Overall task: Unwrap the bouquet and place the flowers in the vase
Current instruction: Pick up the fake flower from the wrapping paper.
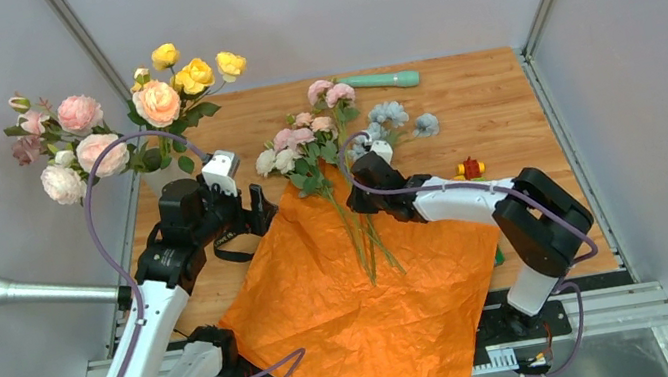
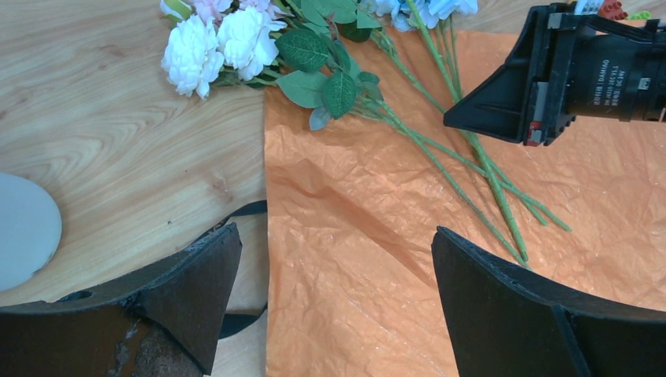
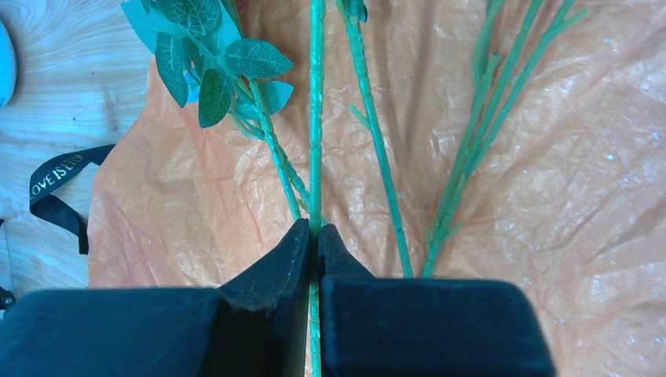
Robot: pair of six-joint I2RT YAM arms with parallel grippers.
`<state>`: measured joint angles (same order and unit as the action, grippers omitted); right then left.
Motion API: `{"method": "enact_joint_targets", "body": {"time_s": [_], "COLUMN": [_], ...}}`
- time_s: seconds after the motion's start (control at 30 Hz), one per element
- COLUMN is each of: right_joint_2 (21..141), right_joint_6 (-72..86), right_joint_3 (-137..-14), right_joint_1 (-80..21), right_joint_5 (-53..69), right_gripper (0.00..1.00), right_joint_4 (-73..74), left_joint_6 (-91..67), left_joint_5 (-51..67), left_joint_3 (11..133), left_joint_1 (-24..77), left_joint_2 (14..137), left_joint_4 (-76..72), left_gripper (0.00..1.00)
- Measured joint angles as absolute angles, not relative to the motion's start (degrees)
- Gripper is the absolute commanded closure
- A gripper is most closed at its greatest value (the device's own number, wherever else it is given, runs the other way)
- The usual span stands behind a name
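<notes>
Right gripper point(image 3: 316, 232) pinches one stem point(image 3: 316, 118); left gripper point(image 2: 336, 239) gapes wide; vase point(image 2: 23, 228) is cut off at the left edge.

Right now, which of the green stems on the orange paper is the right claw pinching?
The straight stem clamped in the right claw; the leafy stem beside it and the other stems lie free on the paper.

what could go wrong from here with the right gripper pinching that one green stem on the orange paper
The right gripper is shut on one thin green plastic stem by its fingertips only; it may swivel or slip when lifted.
A leafy green stem runs in against it at the jaws, so it may get dragged along.
The open left gripper hovers between these stems and the standing pink and yellow blooms; the arms might collide.
</notes>
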<state>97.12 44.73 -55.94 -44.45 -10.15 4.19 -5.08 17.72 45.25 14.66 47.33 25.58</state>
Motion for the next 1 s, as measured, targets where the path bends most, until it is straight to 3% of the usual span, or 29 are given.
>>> {"method": "enact_joint_targets", "body": {"time_s": [0.3,0.47,0.77,1.0], "right_joint_2": [85.86,77.06,60.80,55.64], "right_joint_6": [44.49,43.16,35.70,28.60], "right_joint_3": [-48.27,-41.76,-31.64,-27.55], "right_joint_1": [-45.28,-48.53,-61.32,-69.21], "right_joint_5": [-11.92,-13.89,-18.98,-20.36], "right_gripper": [1.00,1.00,1.00,1.00], "right_joint_4": [1.02,-3.46,-14.74,-24.38], "left_joint_6": [-5.37,-8.99,-25.39,-35.83], "left_joint_5": [18.98,19.46,21.61,21.87], "left_joint_3": [44.49,44.49,44.18,44.18], "left_joint_1": [15.59,20.93,34.72,36.32], "left_joint_2": [46.54,46.50,46.04,45.15], "left_joint_4": [25.47,23.07,7.44,-4.19], "left_gripper": [0.04,0.04,0.03,0.02]}}
